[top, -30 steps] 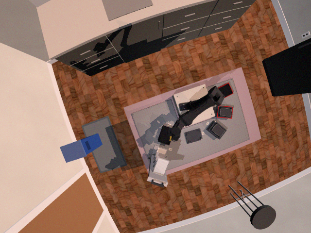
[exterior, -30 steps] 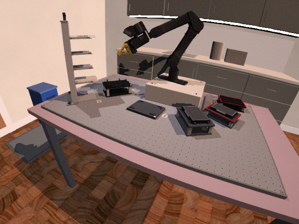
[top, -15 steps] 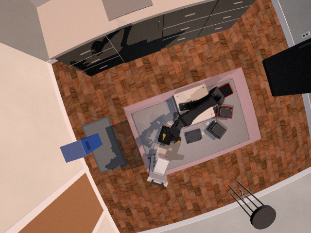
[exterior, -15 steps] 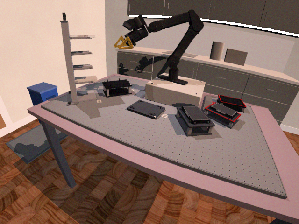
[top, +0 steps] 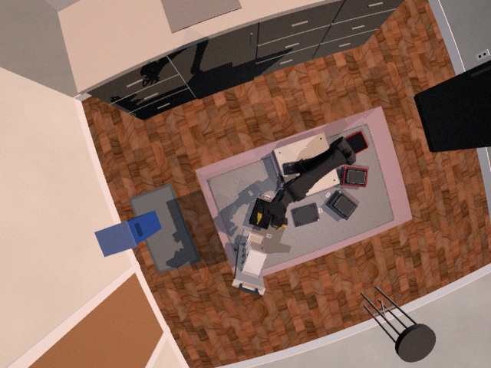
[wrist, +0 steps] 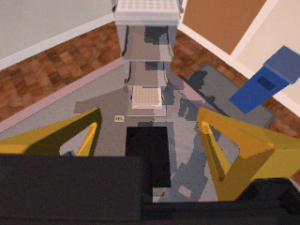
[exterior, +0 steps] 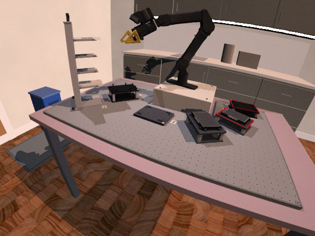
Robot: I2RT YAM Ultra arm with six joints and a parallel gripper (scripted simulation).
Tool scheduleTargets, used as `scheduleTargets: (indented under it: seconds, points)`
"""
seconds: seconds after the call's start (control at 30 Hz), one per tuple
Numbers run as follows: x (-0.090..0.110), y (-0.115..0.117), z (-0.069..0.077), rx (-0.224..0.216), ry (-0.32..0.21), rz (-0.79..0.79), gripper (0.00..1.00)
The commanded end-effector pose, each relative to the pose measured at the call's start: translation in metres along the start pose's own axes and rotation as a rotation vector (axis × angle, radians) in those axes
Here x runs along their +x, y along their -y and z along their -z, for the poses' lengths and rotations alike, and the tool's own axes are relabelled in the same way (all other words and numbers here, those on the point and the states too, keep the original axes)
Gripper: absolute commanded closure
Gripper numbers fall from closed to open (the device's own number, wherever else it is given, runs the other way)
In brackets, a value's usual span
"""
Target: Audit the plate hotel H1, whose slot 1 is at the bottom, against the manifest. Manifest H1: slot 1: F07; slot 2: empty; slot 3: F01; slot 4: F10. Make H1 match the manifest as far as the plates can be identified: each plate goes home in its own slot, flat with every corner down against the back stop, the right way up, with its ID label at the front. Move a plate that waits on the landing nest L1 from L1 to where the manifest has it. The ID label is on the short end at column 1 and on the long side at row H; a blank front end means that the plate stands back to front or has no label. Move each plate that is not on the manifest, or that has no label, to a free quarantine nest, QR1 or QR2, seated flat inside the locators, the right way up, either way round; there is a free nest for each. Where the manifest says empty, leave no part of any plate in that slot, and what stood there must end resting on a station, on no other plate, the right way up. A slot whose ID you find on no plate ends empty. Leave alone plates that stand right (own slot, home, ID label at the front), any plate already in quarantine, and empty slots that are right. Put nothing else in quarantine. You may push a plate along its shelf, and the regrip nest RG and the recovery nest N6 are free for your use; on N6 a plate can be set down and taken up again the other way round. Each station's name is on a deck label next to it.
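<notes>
The plate hotel H1 (exterior: 72,68) (top: 242,253) stands at the table's left end with four shelves. A white well plate (wrist: 147,8) (top: 254,263) lies on the top shelf. A cream plate (wrist: 146,97) (exterior: 91,82) lies on the bottom shelf. The two middle shelves show only grey surface and shadow. My gripper (exterior: 129,38) (wrist: 149,112) (top: 270,221) is open and empty. It hangs high above the table and faces the hotel. A black raised nest (exterior: 123,89) (wrist: 146,145) stands below it.
A flat dark nest (exterior: 154,114) (top: 305,214) lies mid-table. A raised nest holds a dark plate (exterior: 205,120) (top: 343,204). One red-rimmed nest holds a plate (exterior: 235,115) (top: 355,176); the other (exterior: 244,105) (top: 357,141) is bare. The arm's base block (exterior: 183,97) stands behind them.
</notes>
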State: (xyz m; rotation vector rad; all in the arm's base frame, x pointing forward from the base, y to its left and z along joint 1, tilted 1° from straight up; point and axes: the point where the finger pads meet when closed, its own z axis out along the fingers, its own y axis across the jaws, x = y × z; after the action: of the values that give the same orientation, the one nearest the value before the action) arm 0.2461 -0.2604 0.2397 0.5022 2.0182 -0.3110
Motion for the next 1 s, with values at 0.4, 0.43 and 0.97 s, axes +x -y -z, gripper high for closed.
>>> scheduleTargets:
  seconds: [0.4, 0.43, 0.97]
  points:
    - [-0.033, -0.001, 0.022, -0.014, -0.023, -0.01, 0.0]
    - [-0.036, -0.001, 0.024, -0.014, -0.023, -0.01, 0.0]
    - [-0.059, 0.0, 0.036, -0.014, -0.023, -0.01, 0.0]
